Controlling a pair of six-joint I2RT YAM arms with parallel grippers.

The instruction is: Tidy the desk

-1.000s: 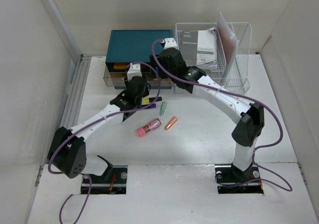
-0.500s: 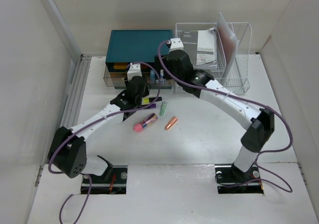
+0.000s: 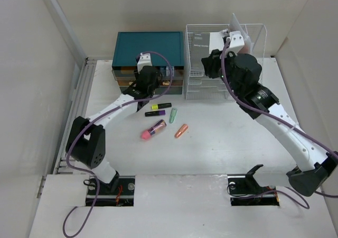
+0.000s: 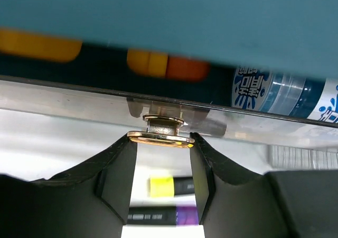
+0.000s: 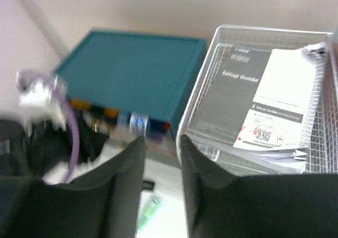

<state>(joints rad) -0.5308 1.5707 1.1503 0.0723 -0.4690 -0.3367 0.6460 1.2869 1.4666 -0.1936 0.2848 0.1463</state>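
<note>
A teal organizer box [image 3: 150, 47] stands at the back of the table, its clear drawer [image 4: 79, 98] still a little open. My left gripper [image 3: 149, 83] is at the drawer front, shut on the gold drawer knob [image 4: 161, 137]. A blue-labelled bottle [image 4: 274, 90] and orange items lie inside the drawer. On the table in front lie a yellow highlighter [image 3: 159, 106], a purple marker [image 3: 156, 112], a green pen [image 3: 172, 115], an orange one [image 3: 181, 130] and a pink one [image 3: 153, 129]. My right gripper [image 3: 209, 67] hangs mostly shut and empty, raised over the wire basket's left part.
A wire basket [image 3: 253, 31] stands to the right of the teal box, holding a setup guide booklet [image 5: 232, 95] and upright folders. A metal rail [image 3: 79, 100] runs along the table's left side. White walls enclose the table.
The drawer was pulled out and is now pushed most of the way in, my left gripper moving back with it. My right arm lifted away from the drawer and swung right over the basket. The pink pen rolled slightly left.
</note>
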